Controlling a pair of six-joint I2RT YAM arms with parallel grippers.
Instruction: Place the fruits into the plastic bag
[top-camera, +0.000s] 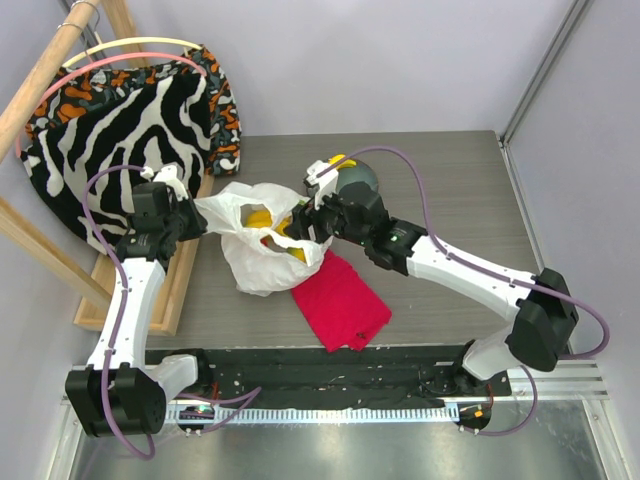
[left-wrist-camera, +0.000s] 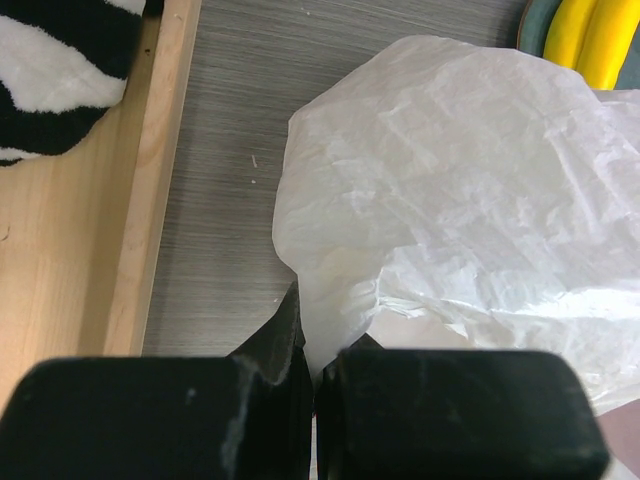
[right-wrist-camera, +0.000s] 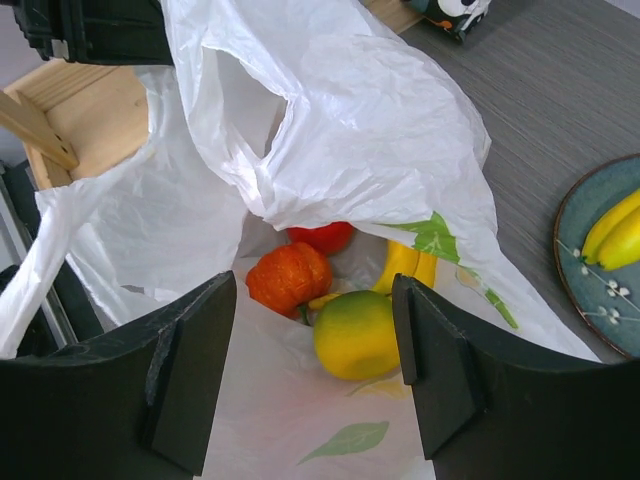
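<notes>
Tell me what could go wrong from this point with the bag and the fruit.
1. The left claw pinches only a thin edge of the plastic bag; the film might slip out and the mouth collapse.
2. The bag's upper flap droops over the opening, so the right claw may snag it on pulling out.
3. Bananas lie on the plate; dragging the bag could spill the fruit inside.

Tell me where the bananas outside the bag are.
The bananas lie on the dark plate at the right edge of the right wrist view, beside the plastic bag.
</notes>
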